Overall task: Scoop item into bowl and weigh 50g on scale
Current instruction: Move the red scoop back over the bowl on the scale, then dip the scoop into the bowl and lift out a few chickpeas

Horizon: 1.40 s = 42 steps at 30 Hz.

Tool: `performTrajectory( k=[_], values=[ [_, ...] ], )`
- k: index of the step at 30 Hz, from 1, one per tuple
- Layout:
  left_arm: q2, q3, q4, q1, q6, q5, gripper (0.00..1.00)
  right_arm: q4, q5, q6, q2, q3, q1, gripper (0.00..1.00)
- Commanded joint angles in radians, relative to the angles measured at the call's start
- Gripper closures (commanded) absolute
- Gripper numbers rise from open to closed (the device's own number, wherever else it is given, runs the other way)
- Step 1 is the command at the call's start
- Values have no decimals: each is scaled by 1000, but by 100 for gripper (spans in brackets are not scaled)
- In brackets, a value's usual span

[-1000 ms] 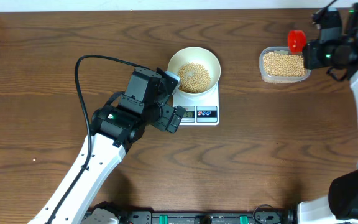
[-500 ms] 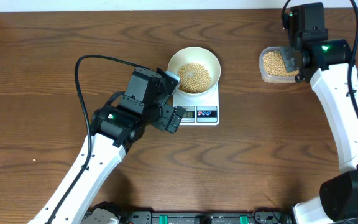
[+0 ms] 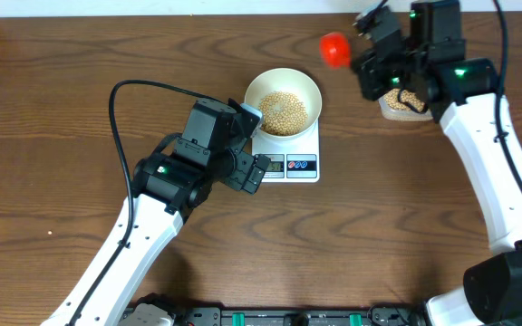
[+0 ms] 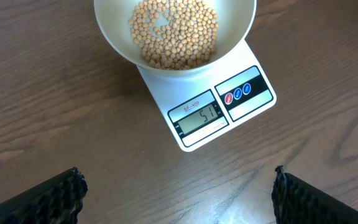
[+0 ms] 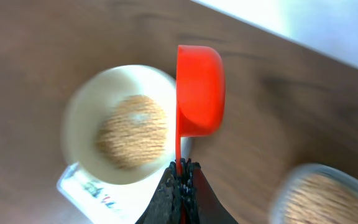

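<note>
A white bowl (image 3: 282,91) holding tan beans (image 3: 284,110) sits on the white scale (image 3: 290,163). In the left wrist view the bowl (image 4: 120,46) and beans (image 4: 174,31) are at the top, and the scale's display (image 4: 197,117) reads 51. My right gripper (image 3: 377,56) is shut on the handle of a red scoop (image 3: 335,48), held in the air between the bowl and the clear tub (image 3: 404,101); in the right wrist view the scoop (image 5: 199,90) shows edge-on beside the bowl (image 5: 79,118). My left gripper (image 4: 178,193) is open and empty, in the air at the left side of the scale.
The clear plastic tub of beans (image 5: 325,196) stands at the back right, partly hidden under my right arm. A black cable (image 3: 125,91) loops from the left arm over the table at the left.
My right arm has swung left from the tub toward the bowl, carrying the red scoop. The left arm, bowl and scale have not moved.
</note>
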Motion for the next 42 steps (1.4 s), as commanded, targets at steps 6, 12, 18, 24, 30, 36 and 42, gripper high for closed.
performTrajectory(
  k=[6, 12, 18, 24, 30, 36, 42],
  values=[
    [-2, -4, -2, 3, 10, 5, 3, -64, -137, -39, 114, -1, 98, 99],
    [-2, -4, -2, 3, 10, 5, 3, -59, -90, -47, 180, -1, 139, 99],
    [-2, -4, -2, 3, 10, 5, 2, -48, -26, -47, 214, -1, 175, 99],
    [-2, -4, -2, 3, 10, 5, 3, -42, 42, -47, 249, -1, 213, 99],
    [-2, -4, -2, 3, 10, 5, 3, -41, 73, -47, 267, -1, 236, 99],
    [-2, -4, -2, 3, 10, 5, 3, -58, 72, -46, 271, -1, 261, 99],
    [-2, -4, -2, 3, 10, 5, 3, -82, 28, -46, 271, -1, 267, 99]
  ],
)
